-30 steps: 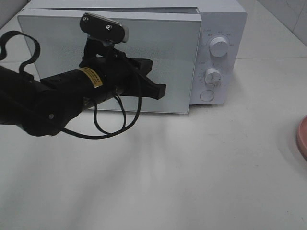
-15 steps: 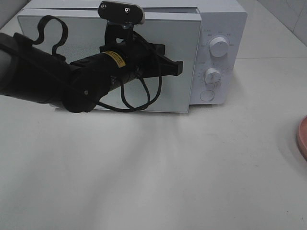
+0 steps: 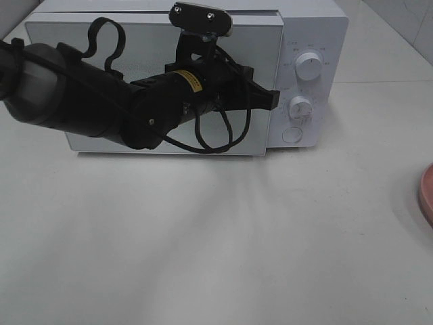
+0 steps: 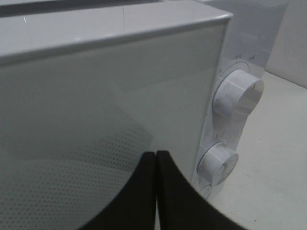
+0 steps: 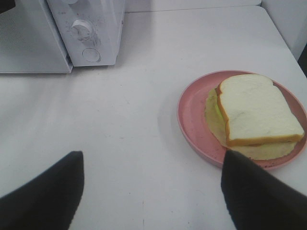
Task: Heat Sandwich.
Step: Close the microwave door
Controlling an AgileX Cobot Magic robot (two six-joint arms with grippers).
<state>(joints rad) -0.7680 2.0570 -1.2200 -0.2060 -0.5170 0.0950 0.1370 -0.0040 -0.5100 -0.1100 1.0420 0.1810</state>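
Note:
The sandwich (image 5: 256,110), white bread with a tan crust, lies on a round pink plate (image 5: 188,125) in the right wrist view. My right gripper (image 5: 151,191) hovers open over the table just short of the plate, one finger on either side of the view. Only the plate's rim (image 3: 427,196) shows at the right edge of the high view; the sandwich is out of view there. My left gripper (image 3: 269,100) is shut on nothing, its tips (image 4: 156,157) pressed together close to the right edge of the white microwave's glass door (image 3: 88,47).
The microwave (image 3: 318,27) stands at the back of the white table, with two round knobs (image 3: 309,66) (image 3: 300,106) and a round button (image 3: 292,135) on its right panel. The left arm's cable (image 3: 223,139) hangs in front of the door.
The left arm has swept rightward and upward across the microwave door, its shut tips going from mid-door to the door's right edge. The plate rim has not moved.

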